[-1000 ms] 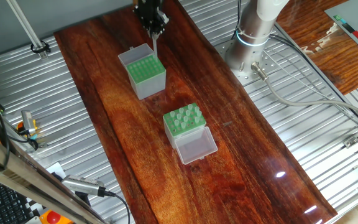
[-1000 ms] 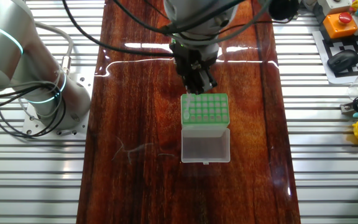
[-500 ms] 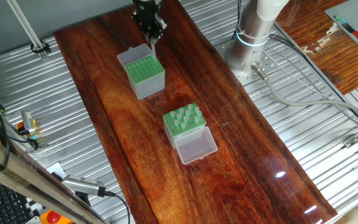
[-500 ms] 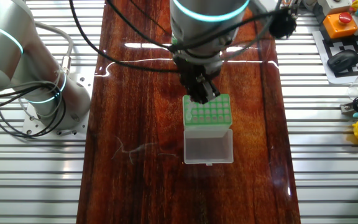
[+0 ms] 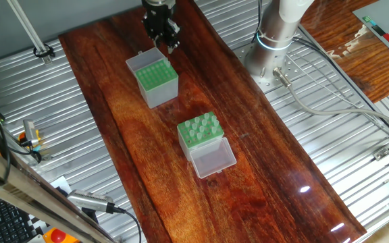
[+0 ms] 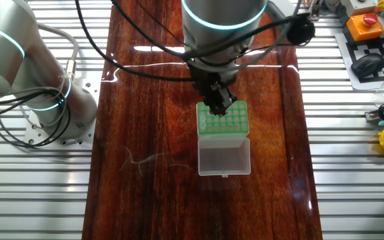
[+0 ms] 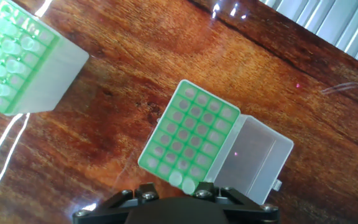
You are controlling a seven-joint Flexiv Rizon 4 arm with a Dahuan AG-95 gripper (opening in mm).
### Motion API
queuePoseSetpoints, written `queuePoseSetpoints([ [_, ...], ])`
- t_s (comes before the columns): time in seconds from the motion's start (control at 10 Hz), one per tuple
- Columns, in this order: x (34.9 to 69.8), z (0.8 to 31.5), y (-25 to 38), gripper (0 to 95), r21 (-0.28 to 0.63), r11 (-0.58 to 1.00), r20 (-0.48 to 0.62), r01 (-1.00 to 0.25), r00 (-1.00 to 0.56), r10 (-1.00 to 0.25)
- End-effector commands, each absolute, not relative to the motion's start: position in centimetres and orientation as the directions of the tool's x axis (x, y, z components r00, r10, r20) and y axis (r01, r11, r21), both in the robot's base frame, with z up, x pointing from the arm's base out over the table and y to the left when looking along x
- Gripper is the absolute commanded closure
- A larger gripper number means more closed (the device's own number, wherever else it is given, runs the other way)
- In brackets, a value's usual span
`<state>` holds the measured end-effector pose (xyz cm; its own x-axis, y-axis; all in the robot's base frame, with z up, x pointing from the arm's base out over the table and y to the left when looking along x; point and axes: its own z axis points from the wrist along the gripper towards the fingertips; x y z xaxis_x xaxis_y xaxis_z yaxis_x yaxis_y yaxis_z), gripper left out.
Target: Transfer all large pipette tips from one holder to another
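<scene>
The grey-sided box [image 5: 155,74] with a green rack stands at the far end of the wooden board, its whitish lid [image 5: 142,61] open behind it. My gripper [image 5: 167,42] hangs just above its far corner with nothing between the fingers. The whitish holder [image 5: 200,133] stands mid-board with several large pipette tips [image 5: 201,124] upright in it and its clear lid [image 5: 213,159] open in front. In the hand view the grey box [image 7: 188,134] lies below me with two tips [image 7: 182,182] in its near corner. The whitish holder [image 7: 14,53] is at top left. My fingertips are hidden there.
The arm's base [image 5: 275,34] and cables [image 5: 329,101] sit on the ribbed metal bench right of the board. In the other fixed view the grey box [image 6: 229,120] and its lid [image 6: 224,157] show below the arm, and the whitish holder is hidden behind it.
My gripper carried a tip down into the grey box's corner and has let go of it. The grey box has shifted slightly.
</scene>
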<state>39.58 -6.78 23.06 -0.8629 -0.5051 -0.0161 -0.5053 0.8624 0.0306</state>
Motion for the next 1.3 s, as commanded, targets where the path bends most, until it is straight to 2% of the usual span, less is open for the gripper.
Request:
queuePoseSetpoints([
  [0.1,41.5,23.0,-1.6,57.0,0.031,0.907,-0.018,-0.421,-0.907,-0.420],
  [0.2,42.1,22.9,1.2,57.0,0.029,0.926,-0.019,-0.377,-0.926,-0.377],
  [0.3,42.5,23.0,3.2,76.0,0.029,0.939,-0.018,-0.342,-0.940,-0.341],
  [0.4,42.5,23.0,3.2,76.0,0.030,0.957,-0.017,-0.288,-0.958,-0.287],
  [0.5,42.5,23.0,3.2,76.0,0.031,0.958,-0.011,-0.285,-0.959,-0.285],
  [0.9,42.6,22.8,3.9,76.0,0.051,0.939,0.011,-0.340,-0.940,-0.341],
  [1.3,44.0,20.2,11.6,76.0,0.041,0.971,0.001,-0.234,-0.972,-0.234],
])
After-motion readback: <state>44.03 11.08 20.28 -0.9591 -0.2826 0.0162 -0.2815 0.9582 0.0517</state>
